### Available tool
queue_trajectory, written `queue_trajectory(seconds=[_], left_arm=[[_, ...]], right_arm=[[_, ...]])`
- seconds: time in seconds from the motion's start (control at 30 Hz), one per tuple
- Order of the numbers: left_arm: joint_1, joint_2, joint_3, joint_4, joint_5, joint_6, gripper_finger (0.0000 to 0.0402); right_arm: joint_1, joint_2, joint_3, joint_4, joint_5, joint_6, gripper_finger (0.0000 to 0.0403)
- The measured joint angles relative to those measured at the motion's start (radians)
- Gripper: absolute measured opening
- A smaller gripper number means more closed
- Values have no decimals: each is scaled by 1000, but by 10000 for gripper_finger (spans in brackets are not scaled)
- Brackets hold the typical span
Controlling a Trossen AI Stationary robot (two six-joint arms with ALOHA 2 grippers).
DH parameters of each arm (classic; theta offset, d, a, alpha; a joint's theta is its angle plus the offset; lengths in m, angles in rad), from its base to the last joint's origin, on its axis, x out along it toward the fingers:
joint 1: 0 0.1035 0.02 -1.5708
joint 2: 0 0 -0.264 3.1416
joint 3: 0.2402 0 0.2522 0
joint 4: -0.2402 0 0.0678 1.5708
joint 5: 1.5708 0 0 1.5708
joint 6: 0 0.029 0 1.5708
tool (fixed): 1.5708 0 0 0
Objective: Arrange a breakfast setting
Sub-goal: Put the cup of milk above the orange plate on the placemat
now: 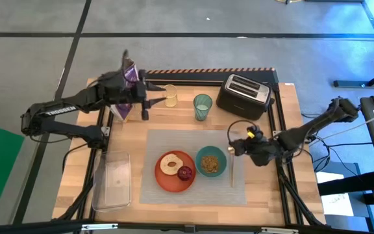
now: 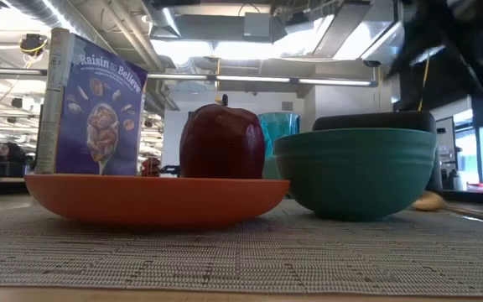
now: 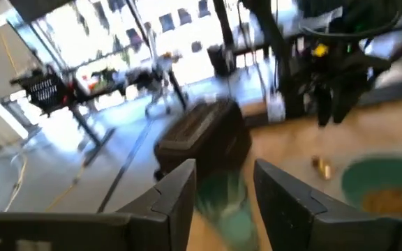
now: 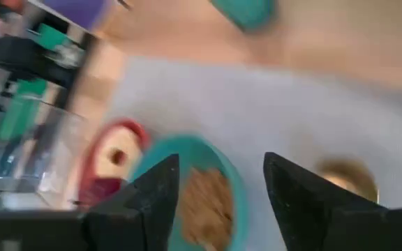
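The grey placemat (image 1: 193,166) lies mid-table. On it rest the orange plate (image 1: 174,172), holding the bagel-like ring (image 1: 170,164) and the dark red fruit (image 1: 185,173), the teal bowl (image 1: 211,161) with cereal in it, and the gold spoon (image 1: 232,170) to the bowl's right. The green cup (image 1: 202,106) stands on the bare wood beyond the mat. My right gripper (image 1: 234,145) is open and empty above the mat's right part, over the bowl (image 4: 208,188) and the spoon (image 4: 347,174). My left gripper (image 1: 149,97) is open and empty at the far left, pointing toward the cup (image 3: 225,202).
The black toaster (image 1: 242,95) stands at the far right. The purple cereal box (image 1: 128,88) stands under my left arm, with a small yellowish cup (image 1: 170,95) beside it. A clear container (image 1: 112,179) lies left of the mat.
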Motion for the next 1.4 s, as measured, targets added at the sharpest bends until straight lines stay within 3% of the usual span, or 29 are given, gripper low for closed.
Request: queue_trajectory(seconds=[0.1,0.2,0.33,0.53,0.63,1.0,1.23,1.4], left_arm=[[34,-12,0,64,79,-53,123],[76,-12,0,115,175,-107,101],[119,-14,0,173,255,-170,74],[125,17,0,169,221,-292,58],[126,66,0,154,191,-348,70],[132,432,103,146,197,-487,202],[169,681,294,64,181,-536,211],[182,811,447,-42,185,-512,211]], right_arm=[[-3,-25,91,-8,100,-192,184],[-34,-33,174,57,165,-483,165],[-122,-32,271,86,146,-751,132],[-395,-24,300,118,-183,-800,94],[-483,-19,300,127,-283,-803,91],[-653,-38,301,142,-350,-889,113],[-735,-37,301,106,-434,-918,126],[-736,-37,301,60,-421,-960,127]])
